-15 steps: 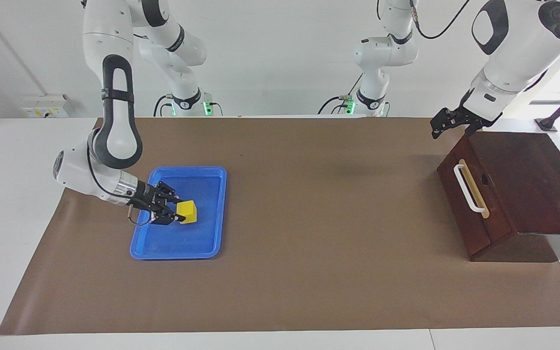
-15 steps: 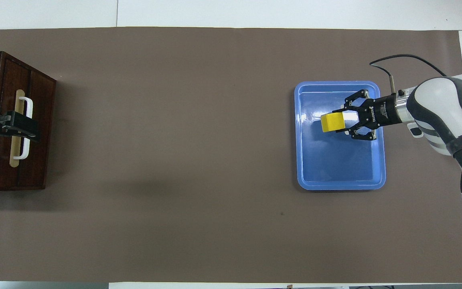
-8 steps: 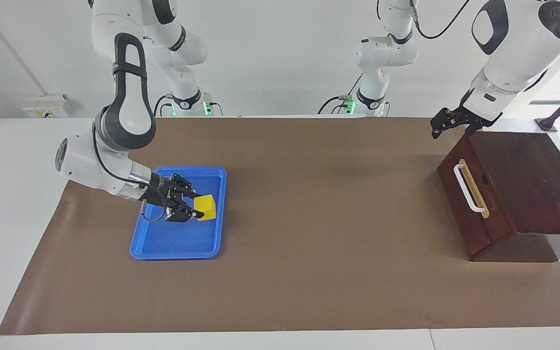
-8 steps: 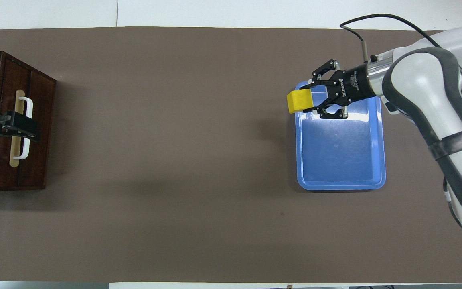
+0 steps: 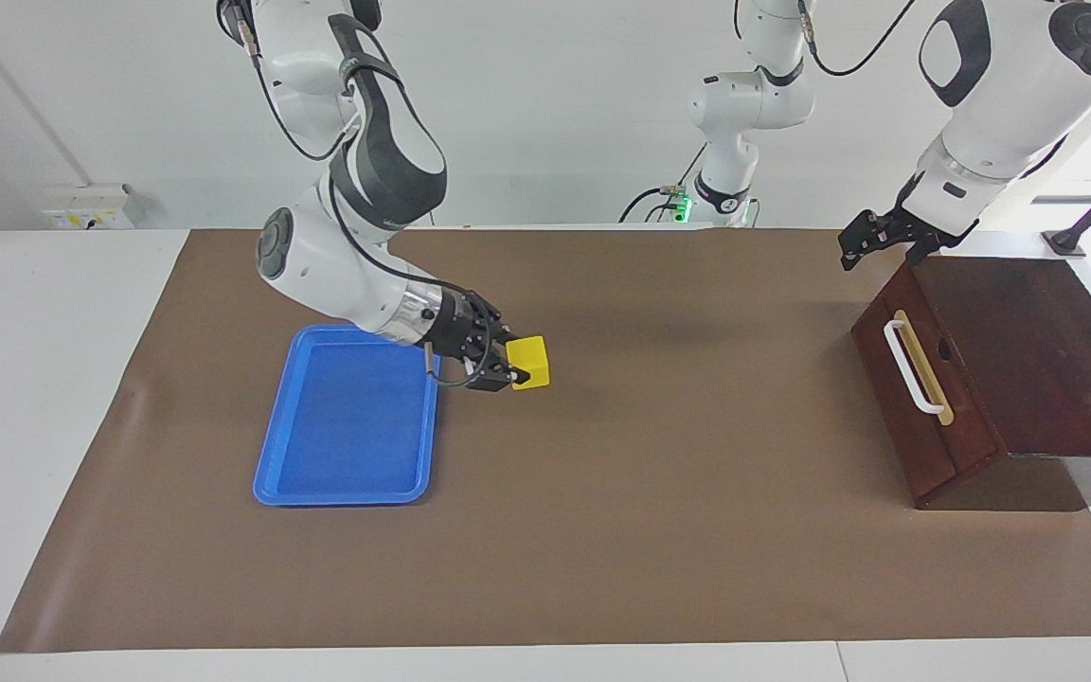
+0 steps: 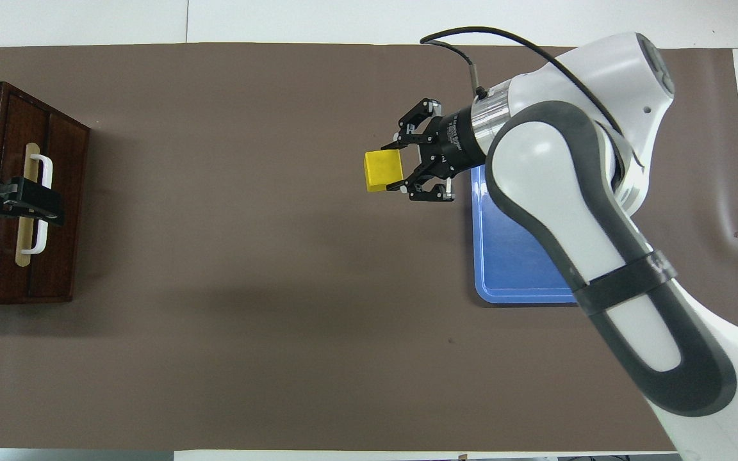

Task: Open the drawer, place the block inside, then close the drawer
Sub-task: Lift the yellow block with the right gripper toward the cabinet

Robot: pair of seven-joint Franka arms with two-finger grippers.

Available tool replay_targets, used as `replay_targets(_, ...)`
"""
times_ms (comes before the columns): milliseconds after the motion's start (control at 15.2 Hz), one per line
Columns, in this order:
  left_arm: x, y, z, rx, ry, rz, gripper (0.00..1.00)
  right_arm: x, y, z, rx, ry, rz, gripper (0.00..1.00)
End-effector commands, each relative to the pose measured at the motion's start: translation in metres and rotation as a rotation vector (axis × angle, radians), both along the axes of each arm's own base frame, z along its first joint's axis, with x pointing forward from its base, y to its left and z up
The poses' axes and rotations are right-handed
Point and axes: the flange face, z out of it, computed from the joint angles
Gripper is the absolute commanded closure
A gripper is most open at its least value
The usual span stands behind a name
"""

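The block was clenched in the right tool, in the air over the counter beside the blue tray. The drawer looked shut; the released left tool hung above its top corner. Judged next: pulling the handle.

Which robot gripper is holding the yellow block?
The right gripper, shut on the block above the mat. The left gripper holds nothing, waiting open over the drawer.
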Motion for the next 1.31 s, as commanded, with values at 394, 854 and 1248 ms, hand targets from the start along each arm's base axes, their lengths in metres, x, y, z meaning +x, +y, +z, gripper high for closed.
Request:
replay_targets(394,-0.004,0.001,0.001,-0.006,0.006,0.008,0.00,-0.014,0.045,0.006,0.023,0.035,-0.047,1.00)
replay_targets(854,-0.004,0.001,0.001,-0.005,0.006,0.008,0.00,-0.013,0.041,0.006,0.015,0.038,-0.043,1.00)
replay_targets(1248,-0.010,-0.011,0.002,-0.001,0.008,-0.003,0.00,-0.016,0.047,0.007,0.022,0.040,-0.044,1.00)
